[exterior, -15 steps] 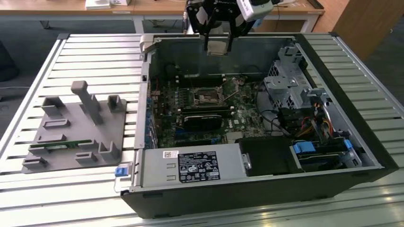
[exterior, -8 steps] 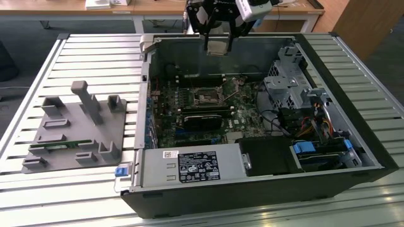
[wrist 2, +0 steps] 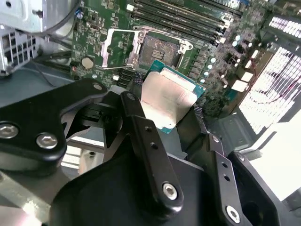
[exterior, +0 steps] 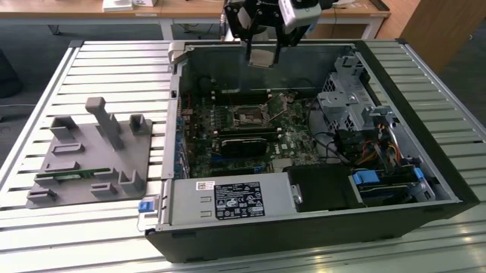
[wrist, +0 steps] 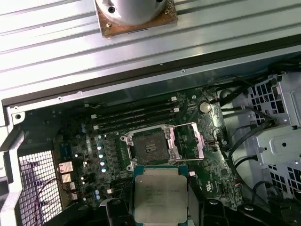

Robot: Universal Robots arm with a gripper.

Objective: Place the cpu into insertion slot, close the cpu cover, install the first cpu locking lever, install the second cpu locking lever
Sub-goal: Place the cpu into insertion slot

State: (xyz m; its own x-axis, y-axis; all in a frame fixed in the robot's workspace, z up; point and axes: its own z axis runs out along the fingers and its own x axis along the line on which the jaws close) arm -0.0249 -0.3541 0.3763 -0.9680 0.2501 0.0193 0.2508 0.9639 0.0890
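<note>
My gripper [exterior: 263, 57] hangs above the open computer case, shut on the cpu [exterior: 260, 58], a flat square chip with a dull silver top. In both wrist views the cpu [wrist 2: 167, 96] [wrist: 160, 195] sits between the black fingers [wrist 2: 141, 122]. It is held well above the board and apart from it. The insertion slot [exterior: 248, 116] [wrist 2: 160, 49] [wrist: 149, 146] lies bare on the green board, dark in the middle. The cpu cover [wrist 2: 120, 47] [wrist: 195, 141], a thin silver frame, is swung open beside the slot.
A silver drive cage [exterior: 345, 102] and cable bundles stand at the exterior view's right of the board. A black card [exterior: 243, 145] lies in front of the slot and a power supply [exterior: 227, 199] nearer still. A grey fixture plate [exterior: 91, 153] rests on the slatted table.
</note>
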